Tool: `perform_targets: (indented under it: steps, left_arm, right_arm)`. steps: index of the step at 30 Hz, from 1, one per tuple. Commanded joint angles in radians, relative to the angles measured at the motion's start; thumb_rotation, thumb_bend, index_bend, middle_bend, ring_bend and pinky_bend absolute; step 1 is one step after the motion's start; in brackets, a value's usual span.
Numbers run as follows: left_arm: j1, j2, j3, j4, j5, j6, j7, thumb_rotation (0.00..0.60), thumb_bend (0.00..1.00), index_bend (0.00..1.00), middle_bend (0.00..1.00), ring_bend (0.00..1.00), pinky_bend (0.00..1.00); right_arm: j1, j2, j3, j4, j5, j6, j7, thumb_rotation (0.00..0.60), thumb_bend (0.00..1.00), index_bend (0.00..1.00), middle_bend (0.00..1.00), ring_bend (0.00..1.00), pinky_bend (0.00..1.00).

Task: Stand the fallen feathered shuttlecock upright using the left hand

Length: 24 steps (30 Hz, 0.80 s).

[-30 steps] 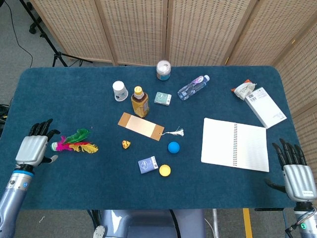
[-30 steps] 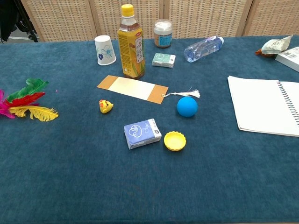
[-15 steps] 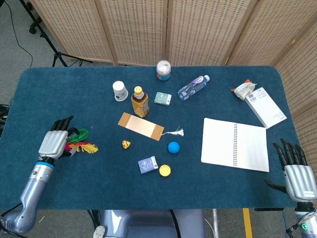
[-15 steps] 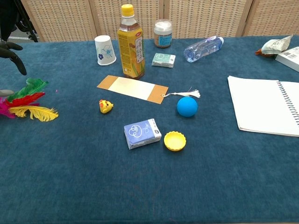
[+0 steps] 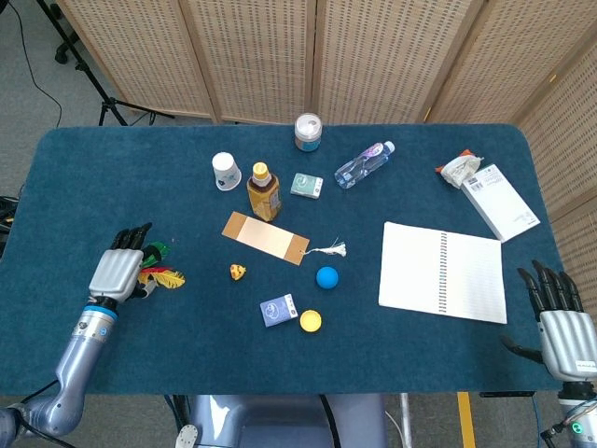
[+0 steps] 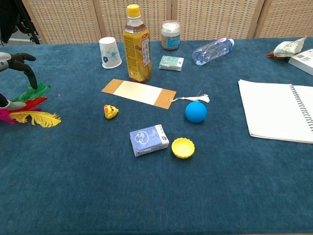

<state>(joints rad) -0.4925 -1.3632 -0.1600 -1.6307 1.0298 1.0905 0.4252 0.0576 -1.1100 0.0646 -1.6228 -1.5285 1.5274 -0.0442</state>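
Observation:
The feathered shuttlecock [image 6: 34, 110] lies on its side at the table's left, its green, red, pink and yellow feathers fanned toward the right. In the head view only part of the feathers shows past my left hand [image 5: 119, 271]. That hand hovers over the shuttlecock's base, fingers spread and arched; in the chest view my left hand [image 6: 14, 73] reaches down at the frame's left edge with the thumb beside the red feather. Nothing is held in it. My right hand [image 5: 562, 322] hovers at the table's near right corner, fingers apart and holding nothing.
A small yellow toy [image 5: 239, 272] lies right of the feathers. Further right are a bookmark card [image 5: 265, 237], a tea bottle [image 5: 263, 191], a paper cup [image 5: 225, 171], a blue ball [image 5: 326, 277], a small box [image 5: 278, 311], a yellow cap [image 5: 311, 321] and an open notebook [image 5: 443, 273].
My left hand has moved rightward from beside the shuttlecock's base to over it, covering the base and part of the feathers. The shuttlecock still lies flat. The right hand has barely moved.

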Motion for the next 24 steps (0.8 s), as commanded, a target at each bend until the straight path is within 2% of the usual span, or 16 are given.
perform_targets:
  steps: [1, 16, 24]
  left_arm:
    - [-0.006, -0.019, 0.004, 0.023, 0.001, 0.017, 0.019, 0.6, 0.28, 0.44, 0.0, 0.0, 0.0]
    - [-0.037, -0.09, 0.005, 0.083, -0.017, 0.023, 0.046, 0.6, 0.3, 0.45, 0.0, 0.0, 0.0]
    - [-0.044, -0.108, 0.009, 0.088, -0.011, 0.039, 0.062, 0.6, 0.3, 0.5, 0.0, 0.0, 0.0]
  right_arm:
    - [-0.001, 0.0, 0.0, 0.0, -0.001, 0.001, 0.001, 0.6, 0.0, 0.0, 0.0, 0.0, 0.0]
    - [-0.004, 0.002, 0.002, 0.001, -0.004, 0.009, 0.014, 0.6, 0.0, 0.0, 0.0, 0.0, 0.0]
    - [-0.005, 0.002, 0.003, 0.002, -0.004, 0.01, 0.017, 0.6, 0.0, 0.0, 0.0, 0.0, 0.0]
